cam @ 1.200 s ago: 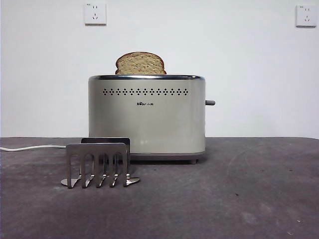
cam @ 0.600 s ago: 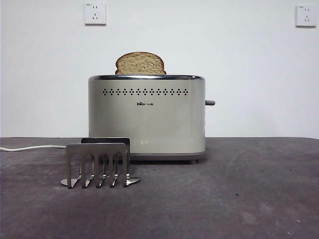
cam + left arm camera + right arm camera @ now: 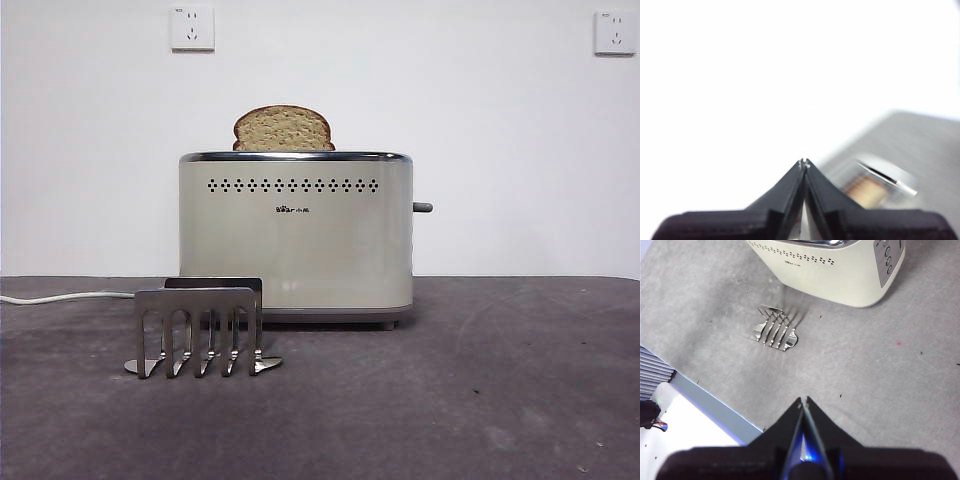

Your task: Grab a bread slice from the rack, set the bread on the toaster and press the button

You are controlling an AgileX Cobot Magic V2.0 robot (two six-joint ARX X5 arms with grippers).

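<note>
Wholegrain bread slice (image 3: 283, 128) upright in cream toaster (image 3: 296, 240), empty steel rack (image 3: 199, 330) before it, left gripper (image 3: 804, 163) and right gripper (image 3: 803, 401) pressed together, well clear.

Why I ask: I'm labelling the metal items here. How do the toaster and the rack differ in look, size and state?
The toaster is a tall cream-beige box with a chrome top rim; the rack is low, all brushed steel, made of slotted upright plates. The toaster carries the slice of bread, standing up out of its top; the rack holds no bread. The rack stands in front of the toaster. Both rest on the same dark table.
</note>
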